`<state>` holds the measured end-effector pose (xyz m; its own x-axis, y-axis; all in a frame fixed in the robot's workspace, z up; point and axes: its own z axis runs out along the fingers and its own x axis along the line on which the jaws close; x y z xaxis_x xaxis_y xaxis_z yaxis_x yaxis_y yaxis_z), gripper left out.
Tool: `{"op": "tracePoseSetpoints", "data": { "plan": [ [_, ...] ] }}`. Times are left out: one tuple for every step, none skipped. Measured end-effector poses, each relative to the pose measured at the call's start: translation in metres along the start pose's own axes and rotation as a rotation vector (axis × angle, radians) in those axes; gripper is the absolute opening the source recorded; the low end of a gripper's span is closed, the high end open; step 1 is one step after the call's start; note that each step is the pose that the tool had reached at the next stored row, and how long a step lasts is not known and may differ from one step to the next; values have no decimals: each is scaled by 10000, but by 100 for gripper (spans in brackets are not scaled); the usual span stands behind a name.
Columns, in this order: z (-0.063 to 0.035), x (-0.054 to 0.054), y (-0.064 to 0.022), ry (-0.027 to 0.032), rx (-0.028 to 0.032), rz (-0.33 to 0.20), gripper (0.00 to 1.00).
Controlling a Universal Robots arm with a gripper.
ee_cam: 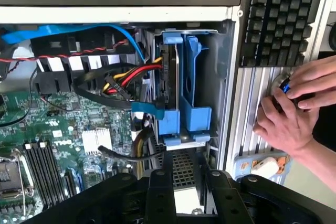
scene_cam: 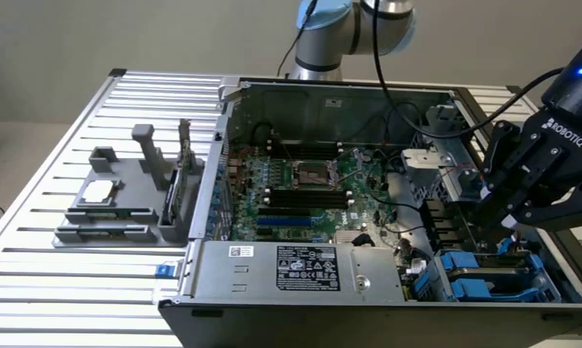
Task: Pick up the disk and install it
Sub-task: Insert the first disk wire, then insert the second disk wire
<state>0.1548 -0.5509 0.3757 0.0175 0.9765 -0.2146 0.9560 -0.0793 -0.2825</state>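
- Disk (ee_cam: 191,93): silver-grey drive in its blue plastic carrier, standing on edge in the drive bay (ee_cam: 223,77) at the corner of the open PC case (scene_cam: 271,279), directly ahead of the gripper (ee_cam: 186,192) and close to it.
- In the exterior view the gripper (scene_cam: 499,221) hangs over that same bay, just above the blue carrier (scene_cam: 470,279).
- Gripper state: part open, holding nothing.
- SATA and power cables (ee_cam: 131,77) run into the bay to one side of the gripper's line; the motherboard (ee_cam: 63,129) lies further off on that side.
- A person's hand (ee_cam: 294,114) rests on a small device outside the case, on the gripper's other side, below a keyboard (ee_cam: 278,14).
- Handling, judged: drive is rigid, dense for its size, shock-sensitive; the carrier is thin and somewhat flexible.
- Best hold, judged: across the carrier's two long blue rails, clear of label and connector end.
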Motion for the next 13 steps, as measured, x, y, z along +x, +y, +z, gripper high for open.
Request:
{"op": "tracePoseSetpoints", "data": {
  "plan": [
    [4, -1, -14, 82, 20, -30, 30],
    [7, 0, -19, 178, 56, -68, 30],
    [8, 0, -23, 271, 93, -107, 30],
    [7, 0, -25, 419, 112, -158, 30],
    [8, 0, -24, 595, 127, -216, 30],
    [8, -1, -28, 667, 131, -238, 30],
    [8, -1, -28, 683, 131, -243, 30],
    [8, -1, -28, 686, 131, -243, 30],
    [9, -1, -27, 688, 130, -245, 30],
    [9, -1, -27, 688, 130, -245, 30],
    [9, -1, -27, 687, 130, -245, 30],
    [9, -1, -27, 687, 130, -245, 30],
    [9, -1, -27, 687, 130, -245, 30]
  ]
}}
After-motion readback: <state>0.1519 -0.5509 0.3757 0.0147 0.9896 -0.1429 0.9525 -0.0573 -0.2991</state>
